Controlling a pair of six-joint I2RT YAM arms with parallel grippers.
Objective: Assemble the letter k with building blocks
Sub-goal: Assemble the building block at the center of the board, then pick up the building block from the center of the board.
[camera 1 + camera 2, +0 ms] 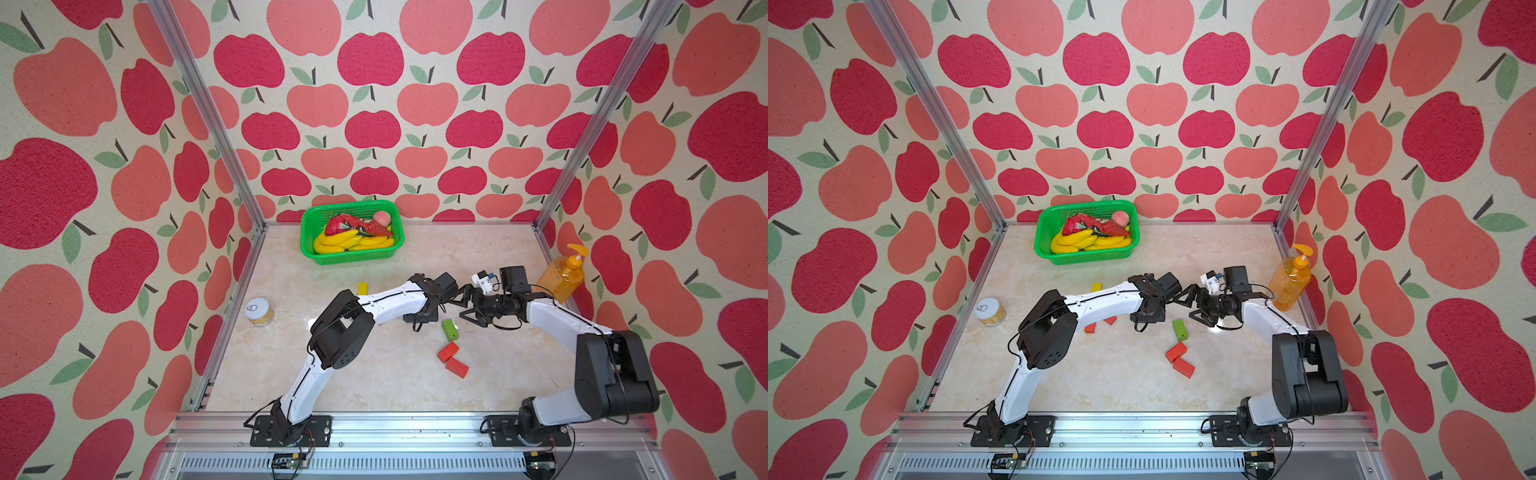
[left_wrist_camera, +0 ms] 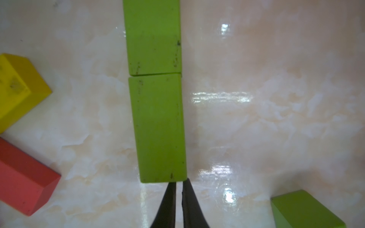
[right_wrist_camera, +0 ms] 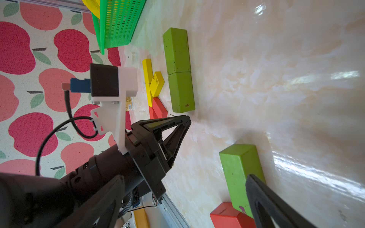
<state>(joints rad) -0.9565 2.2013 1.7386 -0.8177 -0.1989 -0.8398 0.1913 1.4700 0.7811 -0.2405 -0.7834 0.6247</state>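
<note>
Two green building blocks [image 2: 154,39] [image 2: 160,128] lie end to end in a straight line. My left gripper [image 2: 178,183] points down at the table, shut and empty, with its tips at the end of the nearer green block. In both top views the left arm hides this line. Yellow blocks [image 3: 147,71] [image 3: 157,83] and a red one [image 3: 160,108] lie beside the green line. A loose green block [image 1: 449,328] and two red blocks [image 1: 448,352] [image 1: 457,367] lie nearer the front. My right gripper [image 1: 459,306] hovers open next to the left wrist, just behind the loose green block.
A green basket [image 1: 309,249] of toy bananas and fruit stands at the back. A lidded can [image 1: 259,311] sits at the left edge. An orange soap bottle [image 1: 561,278] stands at the right edge, close to the right arm. Two red blocks [image 1: 1090,328] [image 1: 1111,320] show under the left forearm.
</note>
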